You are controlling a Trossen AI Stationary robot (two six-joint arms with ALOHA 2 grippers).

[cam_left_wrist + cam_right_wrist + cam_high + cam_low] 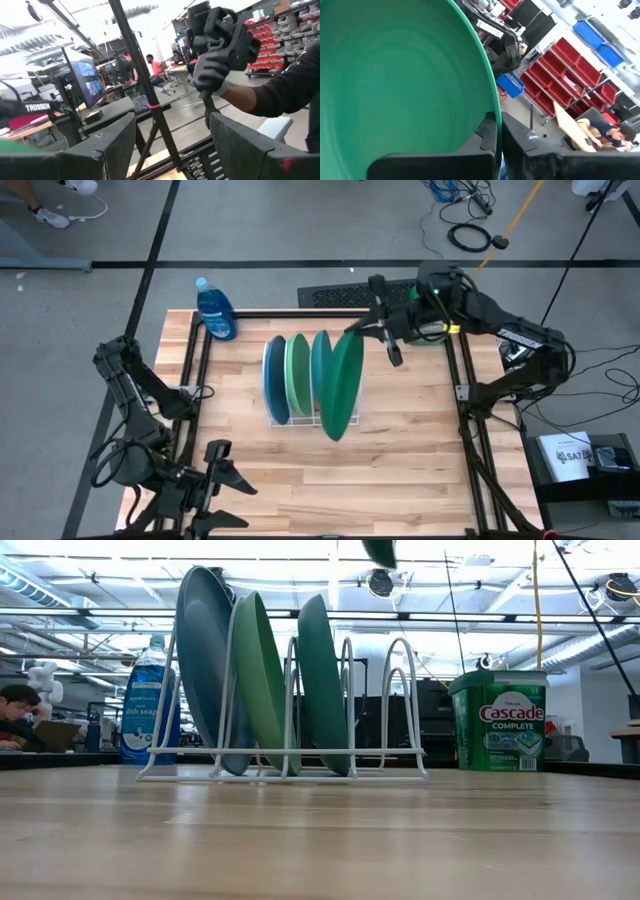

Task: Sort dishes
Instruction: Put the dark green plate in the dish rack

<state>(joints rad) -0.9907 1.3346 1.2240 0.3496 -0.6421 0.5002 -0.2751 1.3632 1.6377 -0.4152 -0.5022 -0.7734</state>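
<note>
A white wire rack [300,418] stands mid-table. Three plates stand on edge in its slots: blue [205,660], light green [262,680] and teal [322,680]. The dark green plate [340,385] hangs on edge above the rack's right end. Only its lowest edge [380,550] shows at the top of the low view. My right gripper [362,330] is at the plate's far rim, shut on it. My left gripper [215,480] waits open near the table's near-left corner, touching nothing. My right gripper [499,140] pinches the dark green plate's rim [492,112] between its two fingers, one finger on each face. It comes at the plate's far upper edge from the table's far right. The plate is lifted clear and hangs on edge below the fingers, over the rack.
A blue soap bottle [215,310] stands at the far-left corner. A green Cascade tub [497,720] shows behind the rack. The rack's right-hand slots [395,690] hold nothing. Black frame rails [465,395] run along the table's sides. A person's gloved hand [212,70] shows in the room beyond.
</note>
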